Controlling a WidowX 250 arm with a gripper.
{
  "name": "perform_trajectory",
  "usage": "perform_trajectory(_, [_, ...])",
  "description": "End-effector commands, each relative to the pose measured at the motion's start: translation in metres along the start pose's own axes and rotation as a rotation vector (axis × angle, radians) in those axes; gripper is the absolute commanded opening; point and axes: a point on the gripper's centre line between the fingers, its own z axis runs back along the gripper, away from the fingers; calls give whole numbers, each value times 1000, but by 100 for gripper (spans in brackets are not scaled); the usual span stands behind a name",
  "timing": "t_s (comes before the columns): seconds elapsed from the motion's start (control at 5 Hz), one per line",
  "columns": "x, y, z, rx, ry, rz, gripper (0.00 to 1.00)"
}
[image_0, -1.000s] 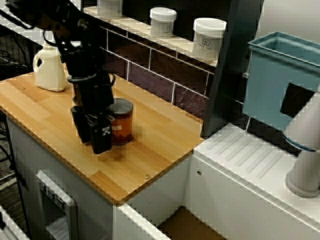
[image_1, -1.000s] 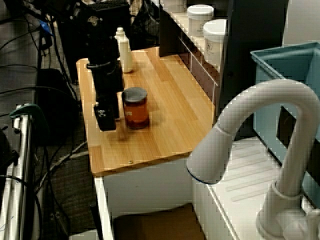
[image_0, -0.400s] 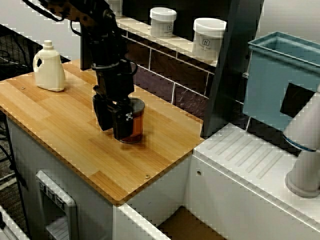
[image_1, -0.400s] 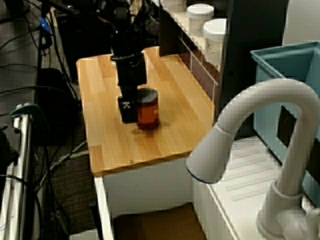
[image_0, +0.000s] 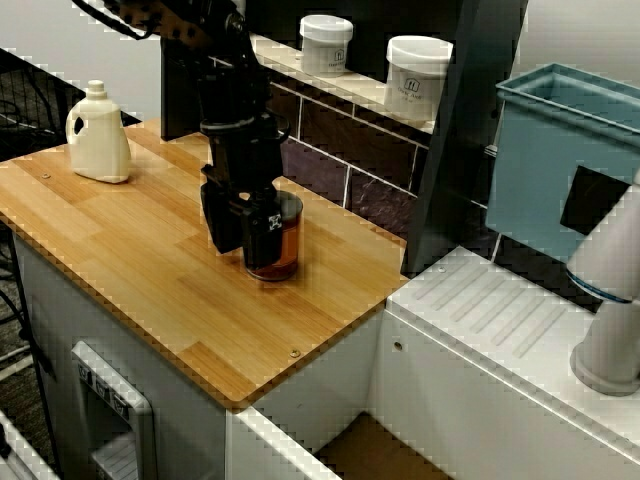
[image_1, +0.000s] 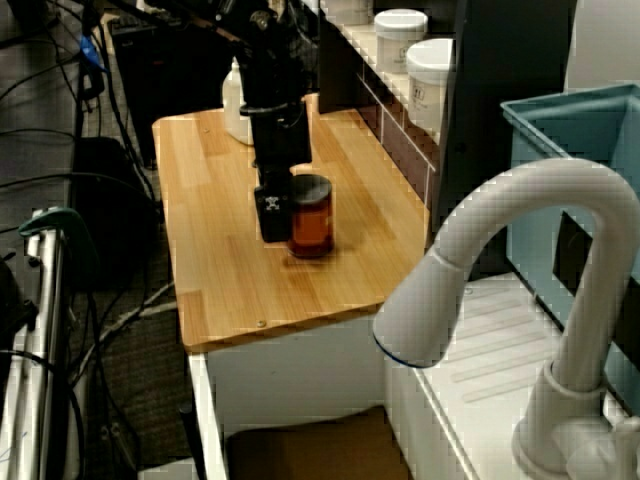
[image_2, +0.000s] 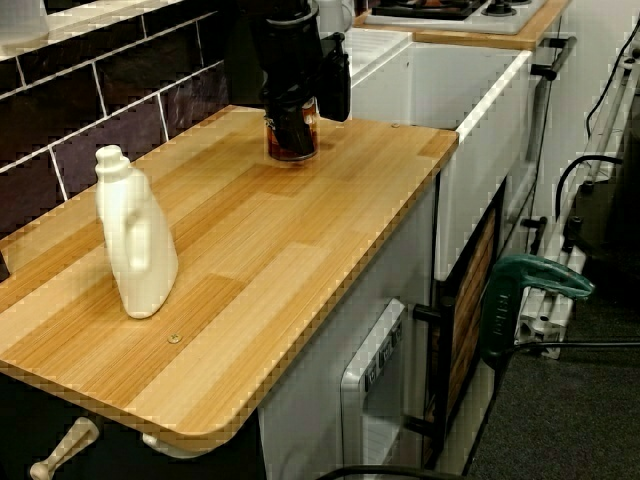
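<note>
In the view across the counter toward the tiled wall, the black gripper (image_0: 243, 225) stands left of centre. It is low over the wooden counter (image_0: 120, 250), and its arm comes down from the upper left. Two fingers (image_0: 222, 215) show side by side with only a slit visible between them. The amber jar (image_0: 289, 232) stands upright just behind the nearer finger, touching it or nearly so. A cream bottle (image_0: 98, 135) stands well apart at far left, and a white tub (image_0: 418, 75) sits on the ledge at upper centre.

In the view from behind the tap, the white tap (image_1: 520, 230) fills the lower right. The gripper (image_1: 274, 218) is in the upper middle, with the jar (image_1: 313, 220) just to its right against the one finger that shows. The other finger is hidden. The jar stands mid-counter, away from the front edge.

In the view along the counter from the bottle end, the bottle (image_2: 135, 245) is at left in the foreground. The gripper (image_2: 295, 105) is at top centre, directly in front of the jar (image_2: 295, 145), so only the jar's lower amber part shows.

The fingers are apart, not pinching the jar. By my reading the step in hand is contact with the jar, leaning on it. Any further move calls for keeping the jar upright with the contact low and square, and for minding the counter's far end, which lies near the jar.
</note>
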Motion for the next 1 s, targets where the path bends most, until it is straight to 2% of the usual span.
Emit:
perform_trajectory(0.0, [-7, 11, 15, -1, -25, 8, 100])
perform_trajectory(0.2, [-20, 12, 25, -22, -25, 7, 100])
perform_trajectory(0.4, [-29, 10, 41, -37, -55, -7, 100])
perform_trajectory(0.6, [-29, 11, 54, -54, -84, -4, 100])
perform_trajectory(0.8, [-21, 10, 64, -59, -138, 27, 100])
